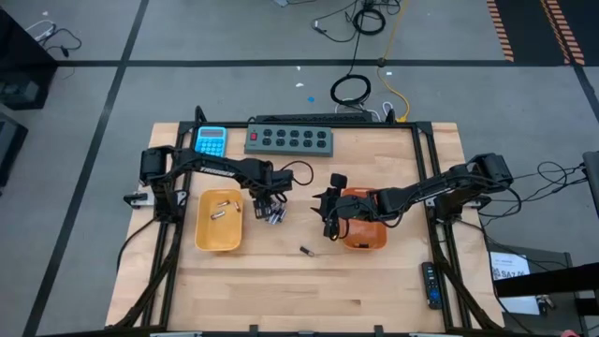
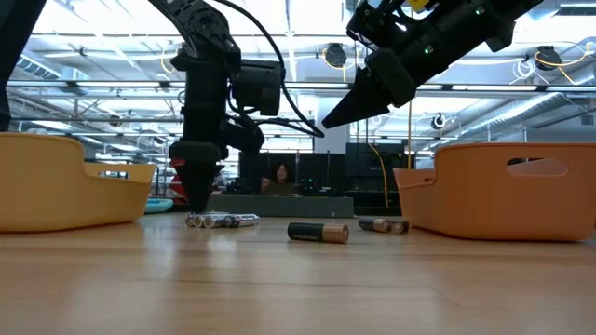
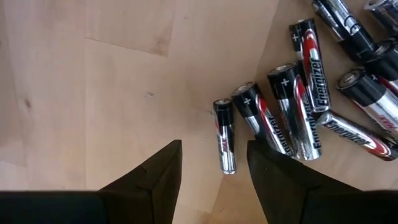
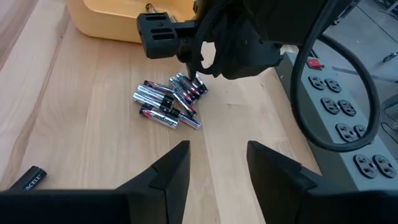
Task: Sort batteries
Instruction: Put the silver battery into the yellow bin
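Note:
A pile of silvery-grey and black batteries (image 1: 272, 214) lies on the wooden table between a yellow tray (image 1: 218, 234) and an orange tray (image 1: 367, 236). My left gripper (image 3: 214, 163) points down over the pile's edge, open. Its fingers stand on either side of one small battery (image 3: 225, 142) without touching it. A few batteries (image 1: 223, 208) lie in the yellow tray. One dark battery (image 2: 318, 232) lies alone nearer the front. My right gripper (image 4: 217, 163) hangs open above the table beside the orange tray, with nothing between its fingers.
A grey power strip (image 1: 289, 140) and a blue calculator (image 1: 211, 140) sit along the far edge. Two more batteries (image 2: 384, 224) lie by the orange tray (image 2: 507, 191). A dark remote-like object (image 1: 430, 284) lies at the right front. A person (image 2: 279, 175) shows beyond the table.

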